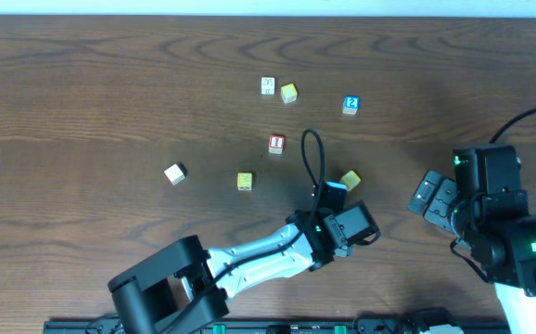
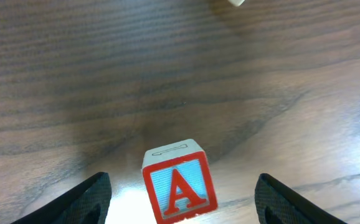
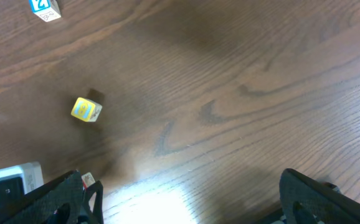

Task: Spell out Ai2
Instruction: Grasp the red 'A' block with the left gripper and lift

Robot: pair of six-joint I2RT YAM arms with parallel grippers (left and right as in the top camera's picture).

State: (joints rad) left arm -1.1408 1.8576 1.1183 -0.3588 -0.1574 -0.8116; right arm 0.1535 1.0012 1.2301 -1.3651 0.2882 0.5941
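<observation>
Right, I am looking down at the dark brown wood-grain table [image 1: 82, 93], which is filling nearly all of every view. The left arm [image 1: 249, 255] is reaching from the near edge toward the middle of the worktop. The right arm [image 1: 495, 223] is sitting folded by the right edge.

The left gripper [image 2: 181, 180] is hanging low over the wood with its fingers [image 2: 90, 198] spread wide. The red-and-blue wooden cube lettered A [image 2: 179, 185] is standing on the table between them, turned slightly and touching neither finger. From overhead I am not seeing that cube, because the gripper is covering it. The right gripper [image 3: 183, 208] is also holding its fingers wide apart, gripping nothing, over bare wood.

The remaining small cubes are lying scattered between the middle and the far edge. The blue cube numbered 2 [image 1: 350, 105] is resting toward the far edge. To its left, a white cube with blue print [image 1: 268, 85] and a yellow cube [image 1: 289, 92] are sitting just beside each other. The white cube with a red character [image 1: 276, 144] is lying nearer the middle, and I cannot tell whether it reads i or 1. A second yellow cube [image 1: 350, 179] is sitting just beside the left gripper, a third yellow cube [image 1: 245, 181] is lying to the left of it, and a plain white cube [image 1: 175, 173] is lying further toward the left edge.
</observation>
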